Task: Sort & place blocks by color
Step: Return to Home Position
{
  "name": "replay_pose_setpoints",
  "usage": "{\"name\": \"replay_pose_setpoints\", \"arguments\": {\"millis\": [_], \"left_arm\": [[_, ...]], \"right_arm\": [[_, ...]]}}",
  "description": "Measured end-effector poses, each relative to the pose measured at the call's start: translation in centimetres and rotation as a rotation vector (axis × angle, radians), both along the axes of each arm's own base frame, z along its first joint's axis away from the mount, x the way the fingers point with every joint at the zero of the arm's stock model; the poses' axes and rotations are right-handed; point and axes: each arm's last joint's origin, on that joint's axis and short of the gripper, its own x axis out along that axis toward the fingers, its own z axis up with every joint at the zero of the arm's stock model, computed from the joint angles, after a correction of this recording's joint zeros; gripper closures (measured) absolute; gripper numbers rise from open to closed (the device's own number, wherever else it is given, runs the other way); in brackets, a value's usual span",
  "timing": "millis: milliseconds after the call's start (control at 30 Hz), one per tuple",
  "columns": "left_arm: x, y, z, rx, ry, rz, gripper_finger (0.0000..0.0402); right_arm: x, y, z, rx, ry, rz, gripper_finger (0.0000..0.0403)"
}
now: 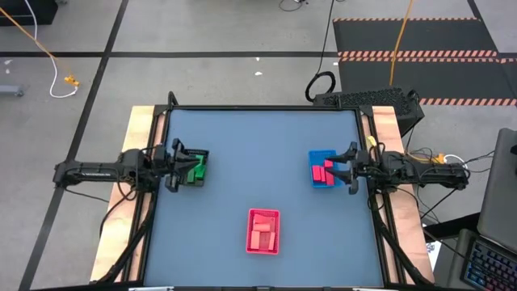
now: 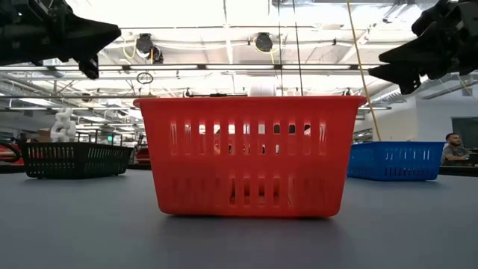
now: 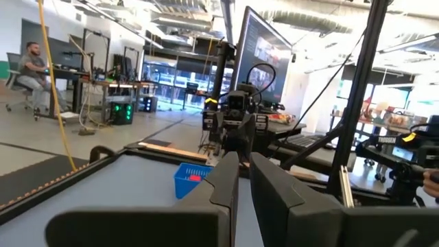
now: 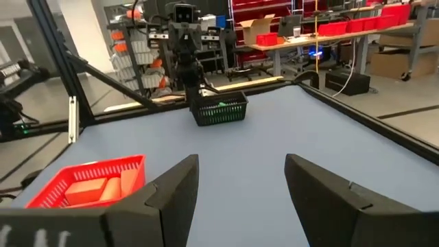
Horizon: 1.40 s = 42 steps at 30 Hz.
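Left hand (image 1: 179,166) pinched, right hand (image 1: 346,168) spread, both raised

The left gripper (image 2: 93,45) hangs high above the grey table (image 2: 239,243). The black tray (image 2: 75,159) stands below it, far back on the table. The right gripper (image 2: 396,69) hangs at about the same height on the other side, and the blue tray (image 2: 394,161) stands below it. The red tray (image 2: 250,157) stands between the two grippers, lower and much closer to the camera. What lies inside the trays I cannot tell. Below the right gripper, behind the blue tray, a person (image 2: 452,146) sits in the room.
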Motion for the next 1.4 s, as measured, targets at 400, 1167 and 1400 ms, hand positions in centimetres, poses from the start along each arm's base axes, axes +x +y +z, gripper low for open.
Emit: {"name": "replay_pose_setpoints", "arguments": {"millis": [400,1167,1400], "left_arm": [[-1.1,0.0,0.1,0.002,-0.038,0.002,0.0364],[-0.8,0.0,-1.7,0.051,0.16,0.009,0.0364],[-0.8,0.0,-2.2,0.08,0.206,0.0,0.0364]], "right_arm": [[0.0,0.1,-0.2,-0.019,0.012,0.049,0.0193],[0.8,0.1,-1.2,-0.021,-0.121,0.024,0.0193],[1.0,0.1,-1.6,-0.021,-0.081,0.05,0.0193]]}}
